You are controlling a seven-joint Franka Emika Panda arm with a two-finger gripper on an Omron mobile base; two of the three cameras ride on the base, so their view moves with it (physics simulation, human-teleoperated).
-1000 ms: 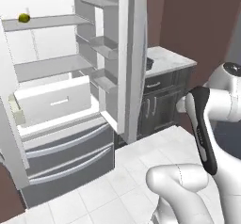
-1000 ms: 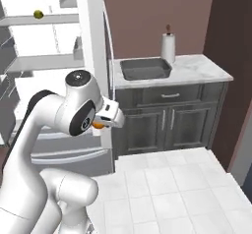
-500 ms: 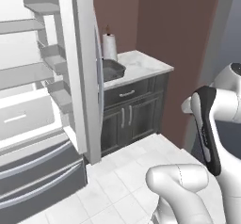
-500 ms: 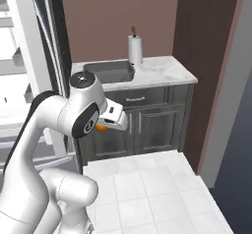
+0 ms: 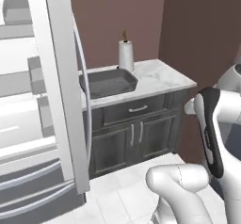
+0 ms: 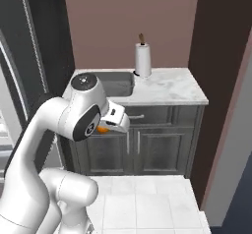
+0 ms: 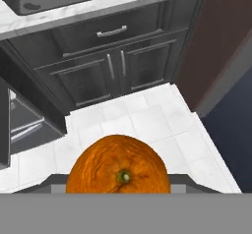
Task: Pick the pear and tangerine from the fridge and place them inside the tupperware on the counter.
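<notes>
Swinging away from the fridge point(image 5: 56, 100), the base now faces the tabletop point(image 6: 167, 88) squarely, tangerine aboard.

Both base views have shifted as a whole since a second ago: the open shelves have slid off to the left and the dark cabinets sit centre, so the camera moved, not the furniture. The claw point(image 6: 106, 126) is closed on the tangerine point(image 7: 118, 166), which shows orange under the wrist in the right base view. I judge this the carry leg of the task, with the drop still ahead. The tupperware point(image 5: 108, 82) lies on the tabletop beside the paper roll point(image 5: 125, 54) and looks empty as far as its interior shows.
</notes>
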